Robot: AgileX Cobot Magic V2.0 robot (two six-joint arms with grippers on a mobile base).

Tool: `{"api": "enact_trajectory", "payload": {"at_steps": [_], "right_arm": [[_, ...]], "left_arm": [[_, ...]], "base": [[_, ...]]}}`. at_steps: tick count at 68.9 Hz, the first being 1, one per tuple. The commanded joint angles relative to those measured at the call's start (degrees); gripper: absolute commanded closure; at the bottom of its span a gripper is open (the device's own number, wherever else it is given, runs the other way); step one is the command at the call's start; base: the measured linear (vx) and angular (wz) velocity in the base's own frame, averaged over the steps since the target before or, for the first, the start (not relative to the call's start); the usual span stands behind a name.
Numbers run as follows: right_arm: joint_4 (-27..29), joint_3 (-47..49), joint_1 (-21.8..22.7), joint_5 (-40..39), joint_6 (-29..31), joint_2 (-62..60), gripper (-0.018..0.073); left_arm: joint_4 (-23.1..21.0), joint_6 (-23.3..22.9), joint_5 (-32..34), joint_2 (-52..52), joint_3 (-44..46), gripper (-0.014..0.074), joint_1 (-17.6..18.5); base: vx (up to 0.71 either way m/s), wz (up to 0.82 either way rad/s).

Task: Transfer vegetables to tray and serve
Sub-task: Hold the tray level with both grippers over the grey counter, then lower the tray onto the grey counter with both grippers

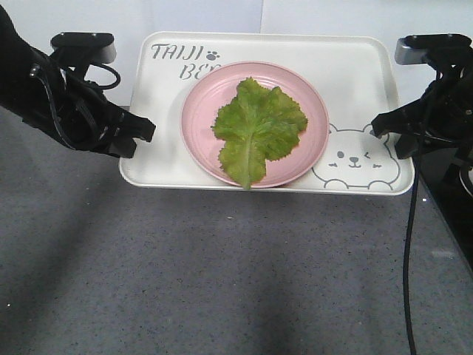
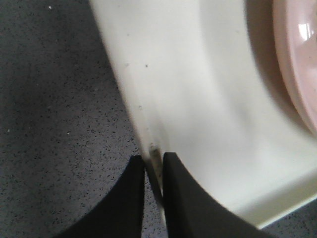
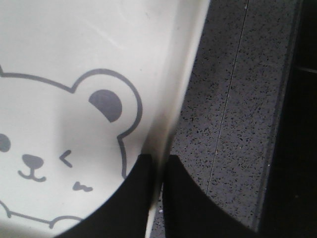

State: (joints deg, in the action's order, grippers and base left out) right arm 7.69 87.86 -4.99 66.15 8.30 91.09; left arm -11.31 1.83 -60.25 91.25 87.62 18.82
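Grey speckled tabletop [image 1: 222,281] runs to a pale wall at the far side. Above it hangs the tray [image 1: 355,66], carrying a pink plate [image 1: 203,96] with the lettuce leaf [image 1: 259,126] at its centre. The left gripper [image 2: 154,163] pinches the tray's left rim, the right gripper [image 3: 159,163] its right rim, fingers narrowed onto the edge; gripping opposite sides should keep the tray level for serving.

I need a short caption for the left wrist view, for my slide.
Left claw shut on the rim of the cream tray, pink plate at the edge.
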Motion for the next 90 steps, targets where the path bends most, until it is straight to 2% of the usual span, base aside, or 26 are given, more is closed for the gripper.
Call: {"api": "enact_trajectory", "payload": {"at_steps": [1,90], "right_arm": [[11.28,1.52,-1.5,-3.45,2.28,-2.44,0.0565],[11.28,1.52,-1.5,-3.55,2.28,-2.44,0.0565]], "left_arm": [[-11.03,1.54,6.53,-2.57,1.89,0.0602,1.98],[-11.03,1.54,6.53,-2.57,1.89,0.0602,1.98]], "base": [[0.0,0.0],[0.0,0.0]]}}
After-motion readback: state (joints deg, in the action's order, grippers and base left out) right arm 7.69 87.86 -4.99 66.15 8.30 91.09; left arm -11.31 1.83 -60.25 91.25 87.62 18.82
